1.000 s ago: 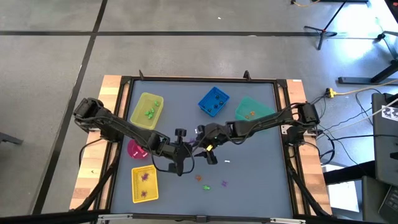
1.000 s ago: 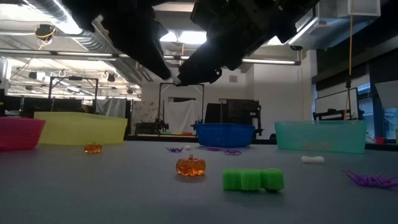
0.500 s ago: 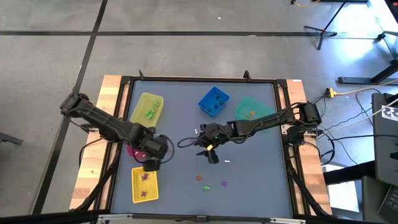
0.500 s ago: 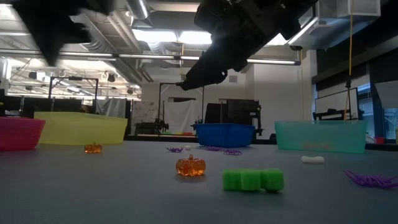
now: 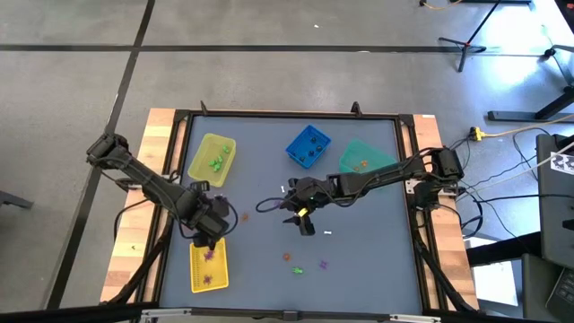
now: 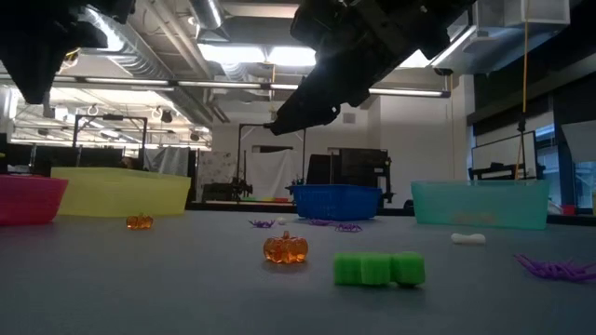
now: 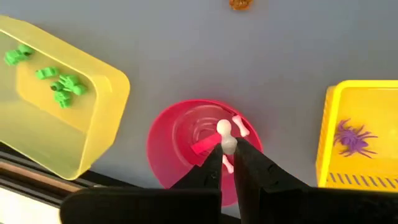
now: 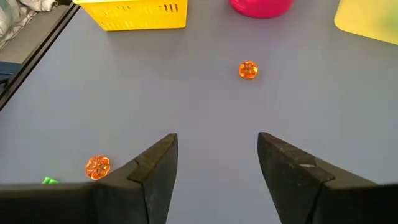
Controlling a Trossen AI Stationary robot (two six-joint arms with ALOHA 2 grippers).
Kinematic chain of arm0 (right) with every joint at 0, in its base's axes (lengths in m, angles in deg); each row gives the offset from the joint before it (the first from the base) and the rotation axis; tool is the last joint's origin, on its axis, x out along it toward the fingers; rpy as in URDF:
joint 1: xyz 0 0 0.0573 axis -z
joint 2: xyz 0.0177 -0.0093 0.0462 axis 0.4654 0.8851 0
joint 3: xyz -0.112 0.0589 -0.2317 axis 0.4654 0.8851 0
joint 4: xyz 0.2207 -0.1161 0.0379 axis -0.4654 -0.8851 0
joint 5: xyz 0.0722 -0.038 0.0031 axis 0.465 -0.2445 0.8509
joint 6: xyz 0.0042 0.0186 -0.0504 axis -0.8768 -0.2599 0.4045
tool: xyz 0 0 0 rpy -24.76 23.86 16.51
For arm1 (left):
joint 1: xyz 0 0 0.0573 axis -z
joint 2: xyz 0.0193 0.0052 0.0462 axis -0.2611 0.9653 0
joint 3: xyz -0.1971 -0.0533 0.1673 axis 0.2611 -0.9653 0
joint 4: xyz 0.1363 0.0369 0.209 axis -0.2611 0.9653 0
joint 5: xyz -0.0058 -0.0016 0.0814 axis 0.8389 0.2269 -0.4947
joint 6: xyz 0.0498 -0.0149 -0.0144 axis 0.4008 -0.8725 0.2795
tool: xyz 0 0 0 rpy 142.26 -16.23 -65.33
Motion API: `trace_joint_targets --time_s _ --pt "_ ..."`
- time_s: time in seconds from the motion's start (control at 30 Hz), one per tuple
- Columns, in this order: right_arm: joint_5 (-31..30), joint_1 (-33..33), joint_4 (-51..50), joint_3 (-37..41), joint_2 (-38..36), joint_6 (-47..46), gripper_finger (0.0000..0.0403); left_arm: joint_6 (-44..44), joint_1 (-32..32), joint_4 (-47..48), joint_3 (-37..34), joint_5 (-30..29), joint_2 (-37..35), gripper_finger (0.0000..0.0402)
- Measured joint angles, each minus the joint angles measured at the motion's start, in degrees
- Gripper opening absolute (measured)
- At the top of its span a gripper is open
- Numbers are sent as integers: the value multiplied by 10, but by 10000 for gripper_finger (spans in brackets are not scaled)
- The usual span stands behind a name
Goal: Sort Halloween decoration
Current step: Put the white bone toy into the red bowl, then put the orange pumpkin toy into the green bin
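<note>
Left wrist view shows the bone (image 7: 225, 134), a small white trinket, pinched between my left gripper's (image 7: 227, 163) closed fingertips, directly above the pink bowl (image 7: 169, 140) near the table's (image 5: 359, 269) left edge, between the yellow bin (image 7: 93, 106) of green pieces and the yellow basket (image 7: 333, 124) holding a purple spider (image 7: 354, 137). I judge this the drop step: next I must spread the fingers so the bone falls inside the rim, where white bones already lie. My left arm reaches in from the left edge, wrist pointed down. My right gripper (image 8: 214, 158) hangs spread and empty over the table's middle, an orange pumpkin (image 8: 248, 70) ahead and another (image 8: 97, 167) nearer.
</note>
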Motion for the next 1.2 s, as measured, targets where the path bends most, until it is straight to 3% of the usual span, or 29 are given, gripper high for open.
trace_joint_targets --time_s 0.4,0.73,0.97,1.2 --pt "1 0 0 0 0 -2 221 -31 -2 -1 -80 44 0 12" --pt "2 0 0 0 0 -2 221 -60 -18 -27 -96 41 0 102" --pt "2 0 0 0 0 -2 221 -75 -53 -144 -96 40 0 152" --pt "2 0 0 0 0 -2 221 -44 -94 -312 -97 7 0 162"
